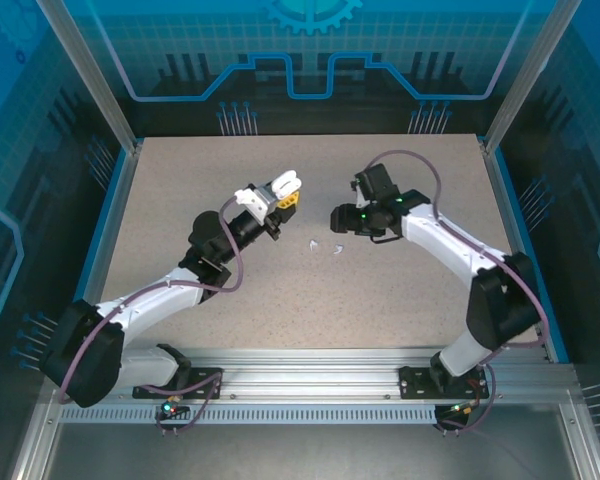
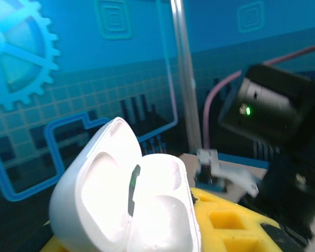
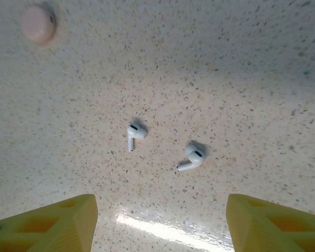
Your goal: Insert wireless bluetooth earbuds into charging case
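Observation:
My left gripper (image 1: 286,192) is raised above the table's middle and shut on the white charging case (image 1: 283,186). In the left wrist view the case (image 2: 163,210) stands with its lid (image 2: 92,184) swung open to the left, both wells empty, beside a yellow finger (image 2: 228,220). Two glossy white earbuds (image 1: 313,245) (image 1: 333,250) lie on the speckled table between the arms. My right gripper (image 1: 342,218) hovers open just right of them. In the right wrist view one earbud (image 3: 135,131) lies left and the other (image 3: 194,156) right, both ahead of the gripper (image 3: 160,226) and apart from its yellow fingertips (image 3: 52,226).
A small pale pink round thing (image 3: 38,23) sits on the table far ahead in the right wrist view. The right arm's black wrist (image 2: 273,115) shows close to the case. Blue walls and metal posts (image 1: 90,80) ring the table (image 1: 180,180).

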Controlling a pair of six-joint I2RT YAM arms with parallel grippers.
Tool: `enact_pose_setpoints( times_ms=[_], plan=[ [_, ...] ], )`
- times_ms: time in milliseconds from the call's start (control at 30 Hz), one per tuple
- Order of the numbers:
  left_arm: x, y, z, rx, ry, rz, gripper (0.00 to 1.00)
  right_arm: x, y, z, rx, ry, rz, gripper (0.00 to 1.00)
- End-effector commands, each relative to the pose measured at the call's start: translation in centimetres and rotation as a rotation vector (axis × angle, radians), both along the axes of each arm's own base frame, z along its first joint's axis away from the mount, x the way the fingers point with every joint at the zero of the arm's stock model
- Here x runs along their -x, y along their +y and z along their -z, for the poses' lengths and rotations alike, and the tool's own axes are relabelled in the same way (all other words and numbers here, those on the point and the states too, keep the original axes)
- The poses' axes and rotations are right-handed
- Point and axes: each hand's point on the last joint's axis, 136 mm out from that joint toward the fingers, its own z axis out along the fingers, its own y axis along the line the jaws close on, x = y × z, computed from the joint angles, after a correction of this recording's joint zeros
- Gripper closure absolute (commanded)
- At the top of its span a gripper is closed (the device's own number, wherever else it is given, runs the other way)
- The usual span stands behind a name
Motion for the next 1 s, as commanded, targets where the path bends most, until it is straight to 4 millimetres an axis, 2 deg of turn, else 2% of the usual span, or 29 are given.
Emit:
enact_pose_setpoints(
  times_ms=[0, 100, 267, 400, 667, 967],
  plan=[
    [-0.7, 2.0, -2.8, 0.064, -0.086, -0.128, 1.00, -0.5, 1.4, 0.5, 0.054, 0.031, 0.036, 0.35],
    [-1.3, 3.0, -3.3, 0.107, -0.079, -0.182, 1.00, -0.8, 2.8, 2.4, 0.102, 0.078, 0.047, 0.35],
    [-2.0, 4.2, -4.1, 0.178, -0.063, -0.232, 1.00, -1.0, 3.6, 5.7, 0.190, 0.182, 0.141, 0.38],
    [-2.3, 5.0, -4.6, 0.212, -0.058, -0.266, 1.00, -0.9, 4.7, 7.7, 0.214, 0.237, 0.202, 0.38],
    [-2.3, 5.7, -5.0, 0.234, -0.054, -0.290, 1.00, -1.6, 6.6, 9.7, 0.241, 0.286, 0.278, 0.40],
    [-2.2, 6.6, -5.3, 0.257, -0.052, -0.301, 1.00, -2.1, 6.9, 10.6, 0.285, 0.299, 0.315, 0.44]
  ],
)
